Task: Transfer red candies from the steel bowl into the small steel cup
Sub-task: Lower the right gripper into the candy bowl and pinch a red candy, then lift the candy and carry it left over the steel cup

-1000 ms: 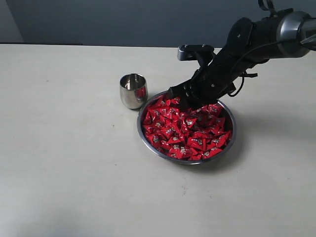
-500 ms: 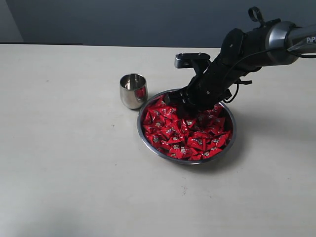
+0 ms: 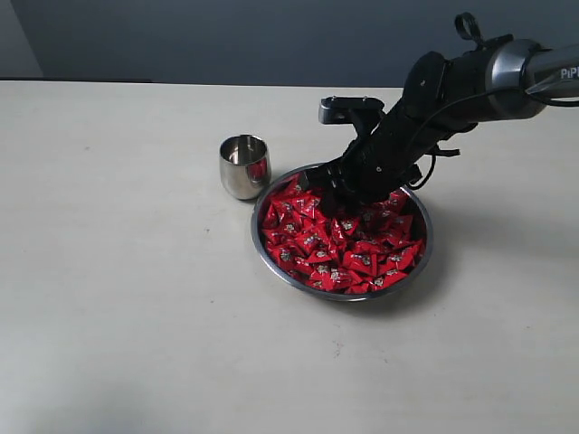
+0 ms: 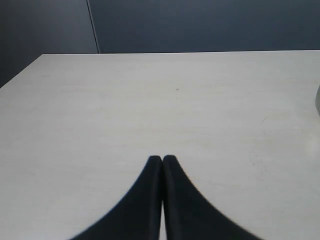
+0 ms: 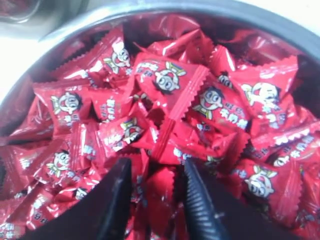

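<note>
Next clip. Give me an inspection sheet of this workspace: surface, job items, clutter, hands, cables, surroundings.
Surface: pale table, no spills seen.
Job's things: steel bowl heaped with red candies; small steel cup upright beside the bowl, contents cannot be told.
Clutter: nothing seen.
Hands: right hand open, fingertips down among the candies; left hand shut, over bare table.
Cables: dark cable looped beside the right arm.
Surroundings: dark wall behind the table.

Pale cream table (image 3: pixel 136 316), dark blue-grey wall (image 3: pixel 226 36) behind, thin vertical line (image 4: pixel 93 25) on it, possibly a panel seam, soft even light.
</note>
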{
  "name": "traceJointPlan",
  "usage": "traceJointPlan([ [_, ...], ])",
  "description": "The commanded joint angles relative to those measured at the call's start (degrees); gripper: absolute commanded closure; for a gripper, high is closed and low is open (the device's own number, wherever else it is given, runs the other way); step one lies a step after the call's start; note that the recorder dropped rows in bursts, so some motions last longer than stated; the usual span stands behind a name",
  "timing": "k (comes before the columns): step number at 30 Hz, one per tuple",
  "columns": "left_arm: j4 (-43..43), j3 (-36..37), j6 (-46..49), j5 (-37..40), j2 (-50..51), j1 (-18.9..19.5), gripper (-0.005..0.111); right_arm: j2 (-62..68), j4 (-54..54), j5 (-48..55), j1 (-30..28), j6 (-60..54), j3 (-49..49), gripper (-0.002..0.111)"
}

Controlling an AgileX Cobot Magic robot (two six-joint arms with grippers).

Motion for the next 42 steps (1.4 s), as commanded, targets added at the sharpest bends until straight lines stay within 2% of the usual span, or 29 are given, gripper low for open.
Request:
traceJointPlan([
  [1,-0.35,0.26,-0.08,-0.58,-0.27,-0.54,0.106,-0.33,0.11,0.5,0.0,-0.02,-0.27,0.09],
  [5,-0.35,0.26,-0.08,-0.58,-0.27,-0.54,0.106,-0.33,-0.31,0.7,0.0,-0.02,-0.27,0.109],
  [27,-0.35,0.26,-0.08,-0.58,-0.27,-0.54,0.106,-1.21,-2.23,9.07,0.0,-0.02,-8.6,0.109],
  [42,-0.35,0.26,-0.08,-0.58,-0.27,-0.54,0.106,-1.81,-1.09,6.31,0.28,-2.0,-20.62,0.109],
])
